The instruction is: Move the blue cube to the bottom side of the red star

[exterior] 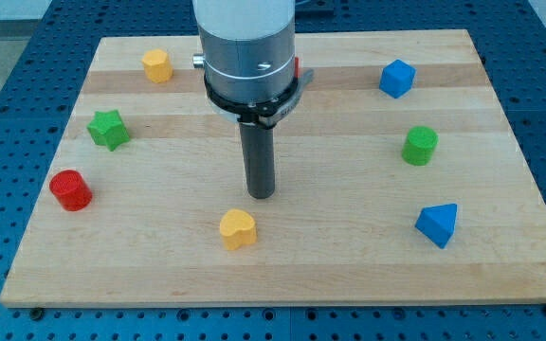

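Observation:
The blue cube [397, 78] sits at the board's upper right. Only a red sliver [298, 67] shows at the right edge of the arm's body near the view's top; its shape is hidden, so I cannot tell if it is the red star. My tip [262, 195] rests on the board near the centre, far to the left of and below the blue cube. It stands just above and to the right of the yellow heart [237, 228] and touches no block.
A yellow hexagon [157, 65] is at the upper left, with a green star [109, 129] and a red cylinder [70, 189] on the left. A green cylinder [420, 145] and a blue triangular block [438, 224] are on the right. The wooden board [349, 265] lies on a blue table.

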